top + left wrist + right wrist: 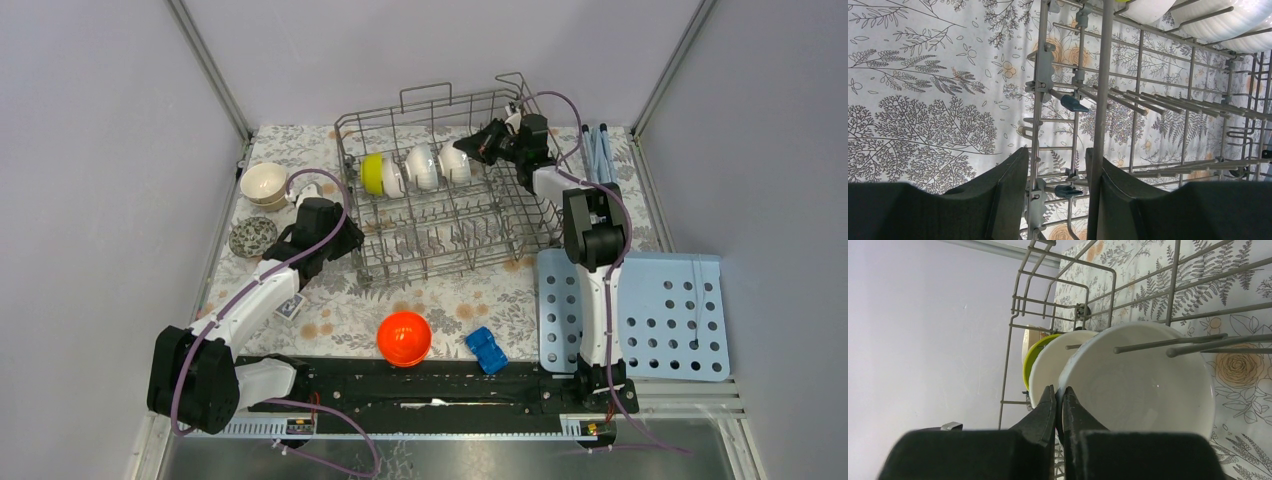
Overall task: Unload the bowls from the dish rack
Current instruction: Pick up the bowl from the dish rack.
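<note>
The right end effector (1058, 392) was pinched almost shut on the rim of the nearest white bowl (1143, 385). As far as I could tell, one finger sat inside the mouth and one behind it. That bowl stood on edge at the right end of a row along the back of the dish rack (440, 215). Two more white bowls and the yellow-green bowl (371, 173) lined up to its left.

To my eye, the lift needed to go straight up along the tines until the bowl cleared them and the rack's tall side. Only then should it swing out toward the tabletop (450, 300). Two tines crossed in front of the bowl's mouth, and the next white bowl sat just behind it. A sideways pull would likely snag or drag that neighbour. A thin rim pinch also lets a bowl pivot, so slow and firm seemed wise.

The right arm reached forward along the rack's right side, with its wrist bent left over the wire wall and into the rack. The left arm stretched diagonally to the rack's near left corner. The left end effector (1057, 152) was low there, with its jaws about half apart. They were by the top rail of the rack's left side and held nothing.

The orange bowl (404, 338), cream bowl (265, 185) and patterned bowl (253, 237) sat on the tabletop outside the rack.
</note>
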`<action>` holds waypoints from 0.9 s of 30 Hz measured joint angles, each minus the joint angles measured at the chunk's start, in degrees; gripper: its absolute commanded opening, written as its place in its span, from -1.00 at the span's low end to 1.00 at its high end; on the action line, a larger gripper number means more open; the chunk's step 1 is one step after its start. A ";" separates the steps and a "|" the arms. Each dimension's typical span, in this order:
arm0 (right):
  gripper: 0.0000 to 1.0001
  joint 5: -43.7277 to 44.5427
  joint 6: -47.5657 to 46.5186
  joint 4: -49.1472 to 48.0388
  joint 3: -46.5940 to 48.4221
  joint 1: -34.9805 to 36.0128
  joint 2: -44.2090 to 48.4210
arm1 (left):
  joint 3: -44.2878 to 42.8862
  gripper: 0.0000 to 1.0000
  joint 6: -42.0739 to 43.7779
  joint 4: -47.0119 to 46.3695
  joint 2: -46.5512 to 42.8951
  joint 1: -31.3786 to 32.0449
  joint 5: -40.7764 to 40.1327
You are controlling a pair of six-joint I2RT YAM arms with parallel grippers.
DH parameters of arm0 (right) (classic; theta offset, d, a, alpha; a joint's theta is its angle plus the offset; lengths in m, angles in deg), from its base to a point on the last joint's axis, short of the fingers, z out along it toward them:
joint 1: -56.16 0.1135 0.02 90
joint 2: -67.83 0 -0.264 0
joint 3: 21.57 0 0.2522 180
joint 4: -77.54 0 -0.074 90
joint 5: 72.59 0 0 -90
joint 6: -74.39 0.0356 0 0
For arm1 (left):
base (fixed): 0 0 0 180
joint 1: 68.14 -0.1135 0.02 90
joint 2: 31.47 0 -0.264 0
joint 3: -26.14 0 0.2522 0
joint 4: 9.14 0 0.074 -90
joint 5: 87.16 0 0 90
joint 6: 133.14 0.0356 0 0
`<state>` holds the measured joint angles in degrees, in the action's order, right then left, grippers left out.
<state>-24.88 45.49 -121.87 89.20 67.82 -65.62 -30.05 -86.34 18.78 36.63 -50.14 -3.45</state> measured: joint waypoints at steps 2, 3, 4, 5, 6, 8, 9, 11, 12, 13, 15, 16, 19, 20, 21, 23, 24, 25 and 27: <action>-1.00 0.22 -0.63 0.81 -0.35 -0.07 0.50 | 0.02 -0.01 -0.20 0.00 0.02 0.00 0.02; -1.00 0.35 -0.96 1.27 -0.46 -0.07 0.76 | 0.00 -0.02 -0.24 0.00 0.02 0.00 0.04; -1.00 0.46 -1.31 1.64 -0.52 -0.07 1.01 | 0.00 -0.03 -0.28 0.00 0.02 0.00 0.02; -1.00 0.59 -1.62 2.21 -0.55 -0.07 1.20 | 0.00 -0.06 -0.35 0.00 0.02 0.00 0.04; -1.00 0.68 -2.05 2.86 -0.55 -0.07 1.42 | 0.02 -0.09 -0.39 -0.02 0.02 0.00 0.07; -1.00 0.85 -3.30 4.33 -0.55 -0.09 1.92 | 0.00 -0.15 -0.50 -0.28 0.02 0.02 0.28; -1.00 0.90 -4.04 4.81 -0.55 -0.09 2.14 | 0.00 -0.19 -0.57 -0.31 0.02 0.02 0.33; -1.00 1.01 -5.14 5.92 -0.55 -0.11 2.49 | -0.07 -0.30 -0.83 -0.61 0.07 0.07 0.63; -1.00 1.09 -5.70 6.49 -0.55 -0.11 2.69 | -0.22 -0.35 -1.03 -0.59 0.20 0.13 0.83; -1.00 1.18 -6.36 7.13 -0.57 -0.11 2.95 | -0.39 -0.41 -1.14 -0.63 0.31 0.17 1.07; -1.00 1.27 -7.23 7.82 -0.59 -0.11 3.23 | -0.68 -0.54 -1.38 -0.83 0.55 0.31 1.49; -1.00 1.31 -7.50 7.91 -0.74 -0.11 3.43 | -0.83 -0.60 -1.62 -0.83 0.68 0.37 1.64; -1.00 1.64 -7.85 7.69 -1.36 -0.11 3.85 | -1.33 -0.81 -1.64 -0.98 1.01 0.52 2.08; -1.00 1.79 -7.80 7.56 -1.55 -0.11 3.96 | -1.49 -0.87 -1.70 -1.03 1.14 0.59 2.14; -1.00 1.81 -7.80 7.54 -1.57 -0.11 3.96 | -1.57 -0.94 -1.79 -1.03 1.16 0.61 2.05; -1.00 1.86 -7.06 6.82 -1.81 -0.11 3.96 | -1.70 -1.00 -0.98 -1.03 1.29 0.63 2.19; -1.00 1.92 -6.45 6.32 -2.03 -0.13 3.96 | -1.70 -1.00 -0.26 -1.07 1.29 0.63 2.27; -1.00 1.97 -5.79 5.73 -2.29 -0.15 3.96 | -1.70 -1.00 0.24 -1.09 1.29 0.66 2.25; -1.00 2.19 -4.33 4.33 -2.93 -0.20 3.96 | -1.70 -1.00 0.44 -1.11 1.29 0.66 2.27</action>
<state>-22.69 41.16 -117.54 86.27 67.62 -61.66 -31.76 -85.90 17.66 37.92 -49.49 -1.18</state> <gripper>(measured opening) 0.049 0.041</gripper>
